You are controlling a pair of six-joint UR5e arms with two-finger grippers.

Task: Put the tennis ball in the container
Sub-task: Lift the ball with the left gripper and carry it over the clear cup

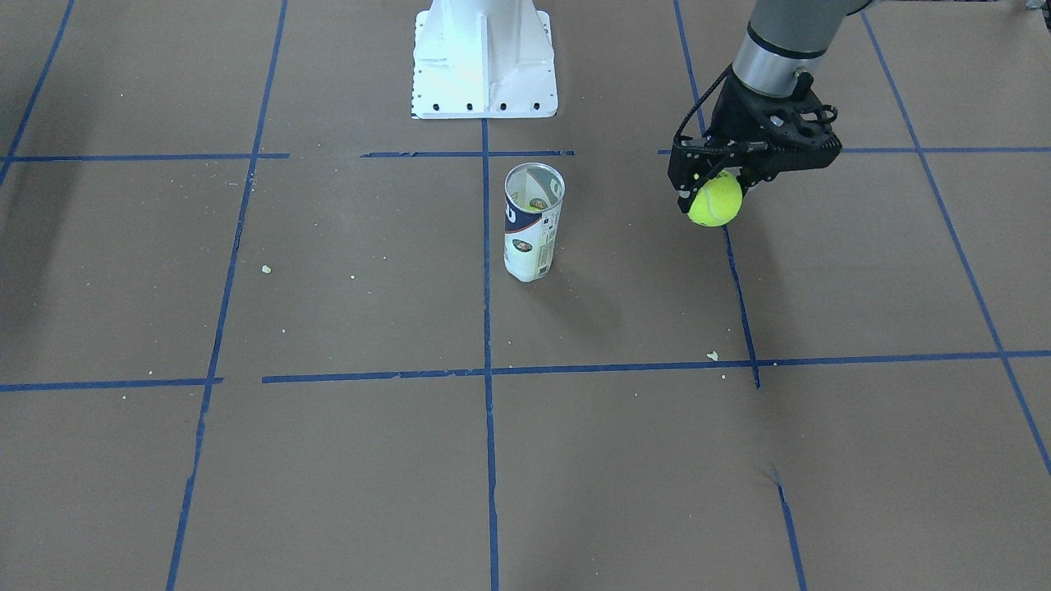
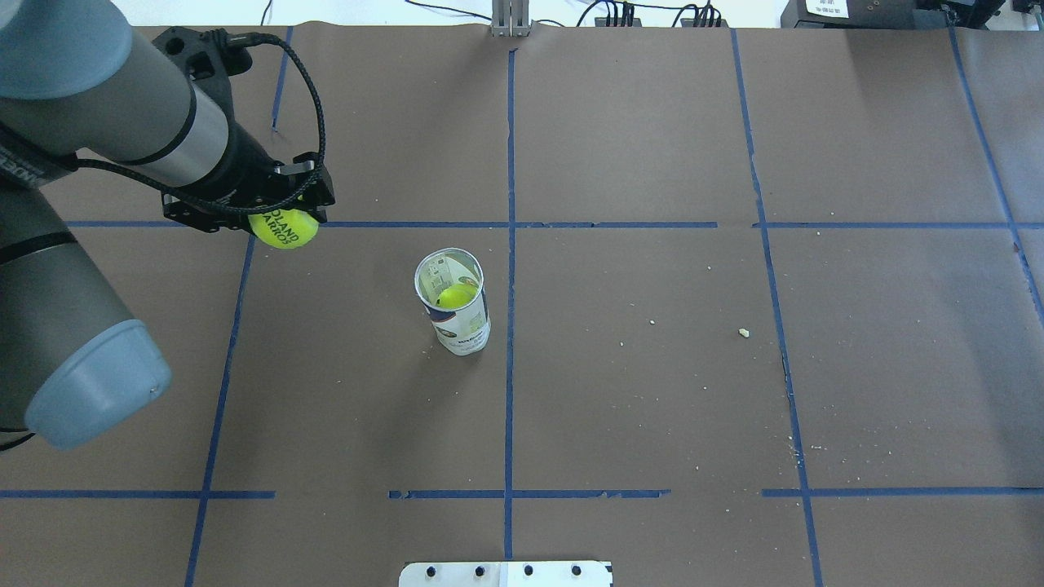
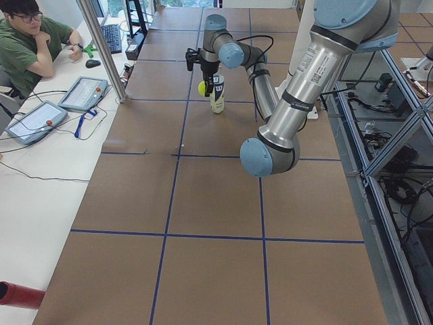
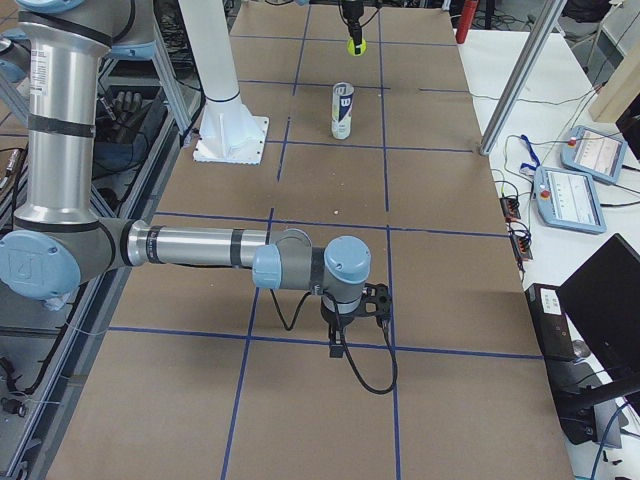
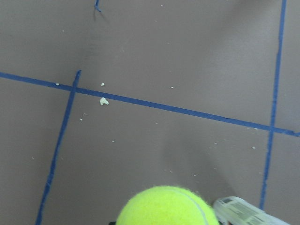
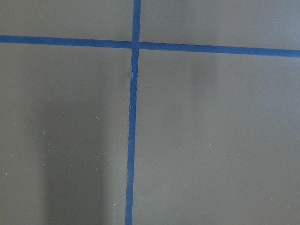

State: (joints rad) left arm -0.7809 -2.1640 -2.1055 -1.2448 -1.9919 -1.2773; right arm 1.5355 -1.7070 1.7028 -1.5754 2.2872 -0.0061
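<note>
Container (image 2: 453, 303) — upright on the table, mouth open, one yellow-green ball (image 2: 455, 296) inside; stands lower than the left claw (image 2: 284, 218) and well to its side.
Tennis ball (image 2: 284, 227) — pinched in the left claw, off the table.
Right claw (image 4: 358, 305) — far off; spread or pressed together, cannot tell.
Crumbs (image 1: 712, 355), white base (image 1: 484, 61) — around.

I have the can (image 2: 453, 302) upright near the middle of the table (image 2: 652, 391), with a second ball (image 2: 457, 295) inside it. The tennis ball (image 2: 284, 227) sits in the jaws of my left gripper (image 2: 281, 218), above the table, left of the can and slightly farther out. The mounting base (image 1: 484, 57) stands on the robot's side of the can.
</note>
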